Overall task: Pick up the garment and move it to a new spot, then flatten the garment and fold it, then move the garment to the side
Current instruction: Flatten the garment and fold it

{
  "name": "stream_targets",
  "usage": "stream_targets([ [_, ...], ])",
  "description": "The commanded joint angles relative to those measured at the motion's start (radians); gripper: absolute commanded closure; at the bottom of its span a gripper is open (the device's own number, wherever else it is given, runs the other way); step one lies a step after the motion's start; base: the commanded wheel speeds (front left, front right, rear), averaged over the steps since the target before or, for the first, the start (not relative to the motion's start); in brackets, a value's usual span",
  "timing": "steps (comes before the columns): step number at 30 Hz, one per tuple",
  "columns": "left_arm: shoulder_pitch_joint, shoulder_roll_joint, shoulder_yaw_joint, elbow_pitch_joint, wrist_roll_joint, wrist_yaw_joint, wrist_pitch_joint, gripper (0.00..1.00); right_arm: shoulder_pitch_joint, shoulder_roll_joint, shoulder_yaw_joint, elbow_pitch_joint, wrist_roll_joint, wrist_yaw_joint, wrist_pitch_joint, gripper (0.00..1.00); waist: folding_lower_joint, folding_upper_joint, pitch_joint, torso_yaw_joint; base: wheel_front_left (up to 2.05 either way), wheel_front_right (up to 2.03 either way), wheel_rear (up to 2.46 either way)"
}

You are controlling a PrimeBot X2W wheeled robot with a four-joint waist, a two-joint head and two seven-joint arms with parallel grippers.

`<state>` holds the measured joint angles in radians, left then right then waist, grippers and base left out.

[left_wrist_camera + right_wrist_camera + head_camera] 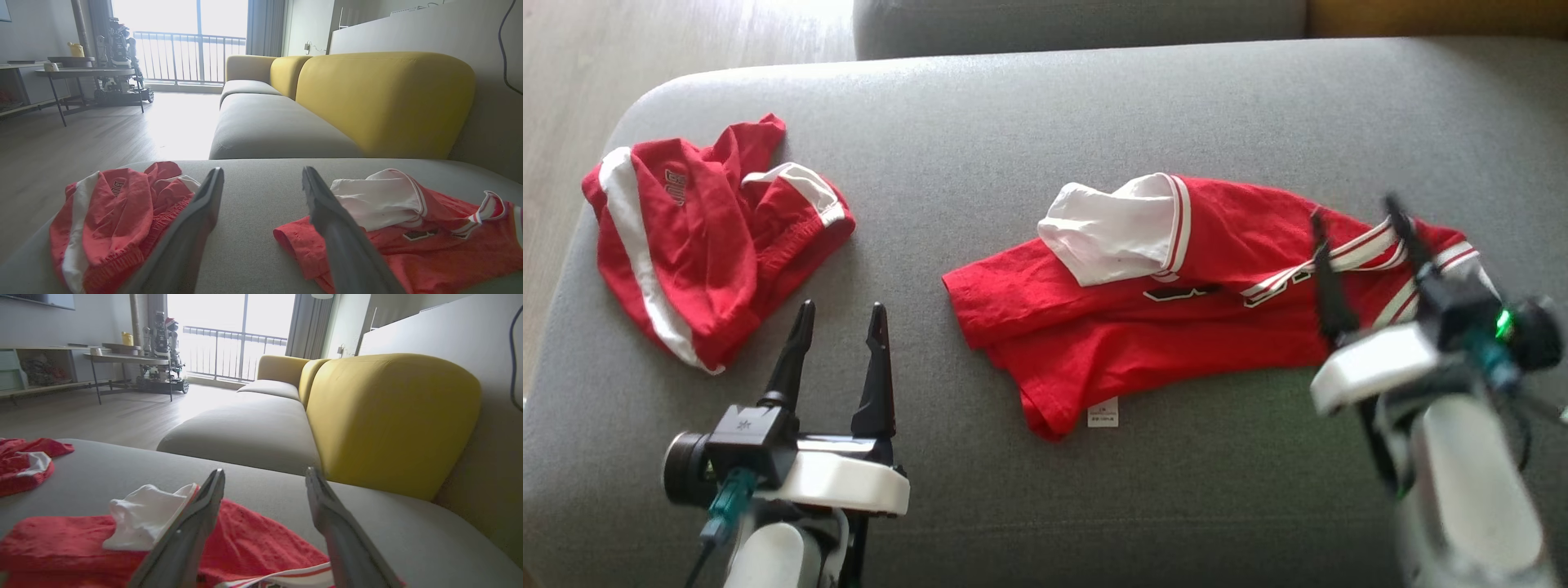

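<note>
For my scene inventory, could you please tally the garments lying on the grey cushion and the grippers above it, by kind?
Red jersey: 1
Red shorts: 1
Grippers: 2 (left gripper, right gripper)
Total: 4

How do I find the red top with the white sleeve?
Look at the grey sofa cushion. The top lies toward its right side, spread out long. Unlike the crumpled red shorts at the left, it has a white sleeve and a white tag.

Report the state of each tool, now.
Left tool: open, empty.
Right tool: open over the jersey, holding nothing.
</note>
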<state>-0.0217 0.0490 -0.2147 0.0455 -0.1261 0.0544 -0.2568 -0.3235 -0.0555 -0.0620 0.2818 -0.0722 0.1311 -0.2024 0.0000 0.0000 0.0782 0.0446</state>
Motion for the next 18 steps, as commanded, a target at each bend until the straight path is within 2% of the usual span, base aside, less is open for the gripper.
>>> stream_targets([
  [1,-0.013,0.001,0.037,-0.037,0.003,0.006,-0.005,0.0,0.027,0.004,0.057,-0.06,0.02,0.0,-0.021,0.0,0.0,0.0,-0.004,0.001,0.0,0.0,0.0],
  [11,0.011,0.001,0.047,-0.012,-0.004,0.007,-0.005,0.0,0.179,0.005,0.092,-0.12,0.066,0.0,-0.055,0.0,0.0,0.0,-0.016,0.008,0.0,0.0,0.0],
  [18,0.018,0.001,0.046,0.003,-0.001,0.004,-0.005,0.0,0.218,0.005,0.106,-0.128,0.069,0.0,-0.059,0.0,0.0,0.0,-0.016,0.007,0.0,0.0,0.0],
])
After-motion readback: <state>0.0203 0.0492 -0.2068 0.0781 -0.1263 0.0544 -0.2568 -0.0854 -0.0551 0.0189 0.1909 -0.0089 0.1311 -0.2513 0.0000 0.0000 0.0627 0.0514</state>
